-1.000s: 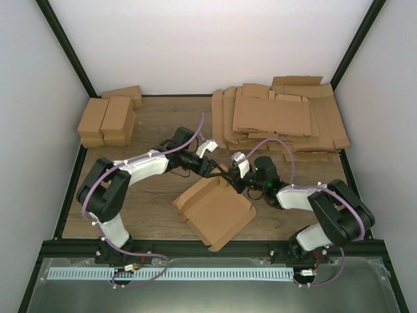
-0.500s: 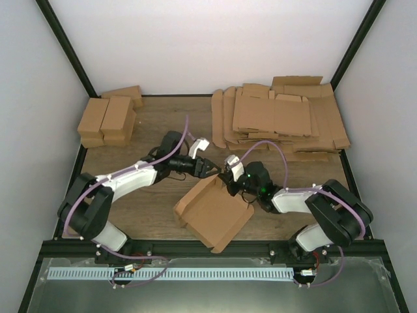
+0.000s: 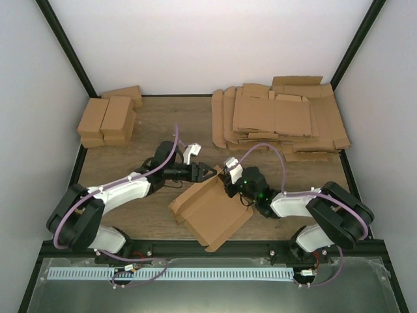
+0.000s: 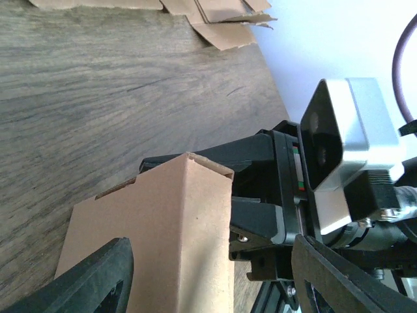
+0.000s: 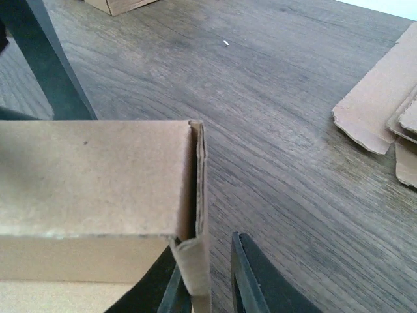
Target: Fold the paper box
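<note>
The paper box (image 3: 210, 212) is a brown, partly folded shallow tray lying at the table's near middle. Its far wall stands up. My left gripper (image 3: 203, 171) is open wide at the box's far corner. In the left wrist view the raised corner (image 4: 186, 222) stands between its fingers (image 4: 91, 280), which do not touch it. My right gripper (image 3: 229, 184) is at the same far corner from the right. In the right wrist view (image 5: 205, 287) its jaws stand narrowly apart around the box's end wall (image 5: 195, 274), with a small gap at the right finger (image 5: 251, 280).
A heap of flat cardboard blanks (image 3: 280, 117) lies at the back right. Finished brown boxes (image 3: 109, 117) stand at the back left. The two grippers are very close together; the right one shows in the left wrist view (image 4: 287, 195). A black frame rail (image 3: 215, 246) runs along the near edge.
My left arm has raised its gripper a little and moved it slightly left, still at the box's far corner. My right gripper has barely moved at the box, which slid slightly left.
</note>
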Robot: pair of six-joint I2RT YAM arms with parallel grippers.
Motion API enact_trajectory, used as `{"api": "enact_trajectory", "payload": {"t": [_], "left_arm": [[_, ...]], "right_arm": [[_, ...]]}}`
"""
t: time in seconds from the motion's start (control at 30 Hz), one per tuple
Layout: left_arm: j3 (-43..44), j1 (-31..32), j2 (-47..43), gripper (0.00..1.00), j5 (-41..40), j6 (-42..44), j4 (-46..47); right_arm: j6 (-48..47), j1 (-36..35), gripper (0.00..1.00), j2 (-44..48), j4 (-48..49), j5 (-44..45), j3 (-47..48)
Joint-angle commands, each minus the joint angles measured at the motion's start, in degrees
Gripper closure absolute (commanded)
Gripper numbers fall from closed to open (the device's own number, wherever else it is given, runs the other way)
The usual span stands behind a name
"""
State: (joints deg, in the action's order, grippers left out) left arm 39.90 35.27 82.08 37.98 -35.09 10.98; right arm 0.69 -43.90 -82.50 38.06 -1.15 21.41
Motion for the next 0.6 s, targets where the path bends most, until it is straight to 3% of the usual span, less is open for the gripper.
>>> {"api": "enact_trajectory", "payload": {"t": [0.0,0.23,0.57], "left_arm": [[-0.7,0.2,-2.9,0.31,-2.7,-0.3,-0.8],[-1.7,0.5,-3.2,0.31,-2.0,-1.5,0.3],[-3.2,1.4,-2.0,0.31,-1.9,-2.5,2.1]], "right_arm": [[-0.4,-0.4,0.82,1.3,2.3,2.1,-0.5],[-0.2,-0.4,0.74,-1.2,2.2,1.9,0.5],[0.4,-0.4,0.77,-4.8,1.4,1.5,2.2]]}}
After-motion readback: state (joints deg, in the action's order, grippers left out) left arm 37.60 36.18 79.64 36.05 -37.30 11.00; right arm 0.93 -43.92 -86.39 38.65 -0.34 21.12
